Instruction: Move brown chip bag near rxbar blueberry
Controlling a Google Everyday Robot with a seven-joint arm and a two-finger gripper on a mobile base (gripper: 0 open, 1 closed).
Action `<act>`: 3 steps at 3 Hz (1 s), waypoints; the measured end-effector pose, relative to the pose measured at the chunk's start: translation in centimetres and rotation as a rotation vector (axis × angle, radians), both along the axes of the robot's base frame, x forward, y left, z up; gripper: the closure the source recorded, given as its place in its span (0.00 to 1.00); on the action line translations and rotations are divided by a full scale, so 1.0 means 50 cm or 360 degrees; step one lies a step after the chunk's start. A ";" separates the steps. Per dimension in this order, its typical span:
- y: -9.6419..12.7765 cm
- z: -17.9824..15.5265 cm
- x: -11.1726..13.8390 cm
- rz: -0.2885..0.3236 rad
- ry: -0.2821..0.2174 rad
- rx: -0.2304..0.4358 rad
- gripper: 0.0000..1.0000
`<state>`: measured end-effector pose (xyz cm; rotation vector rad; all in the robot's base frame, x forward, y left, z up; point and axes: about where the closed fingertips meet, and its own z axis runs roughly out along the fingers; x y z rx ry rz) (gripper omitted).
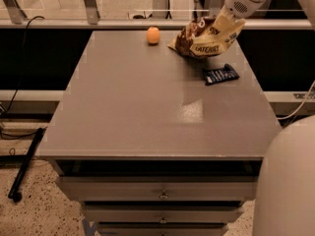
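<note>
- My pincer (228,20) pinches the chip bag (203,41) by its top end, so it hangs tilted over the table (128,112).
- The blue bar (221,74) lies near; lowering here should do.

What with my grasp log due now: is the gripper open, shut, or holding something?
Gripper: closed on the brown chip bag, holding it up at the far right of the table, just beyond the rxbar blueberry.

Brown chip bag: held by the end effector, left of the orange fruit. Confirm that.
Wrong side: the camera view shows the brown chip bag, held by the end effector, right of the orange fruit.
</note>
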<state>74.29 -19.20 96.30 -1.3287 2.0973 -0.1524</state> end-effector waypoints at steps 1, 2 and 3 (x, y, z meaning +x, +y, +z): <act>-0.033 -0.019 0.025 -0.0032 -0.0013 0.0037 1.00; -0.061 -0.048 0.041 -0.0056 -0.0021 0.0093 1.00; -0.082 -0.077 0.053 -0.0067 -0.0026 0.0135 1.00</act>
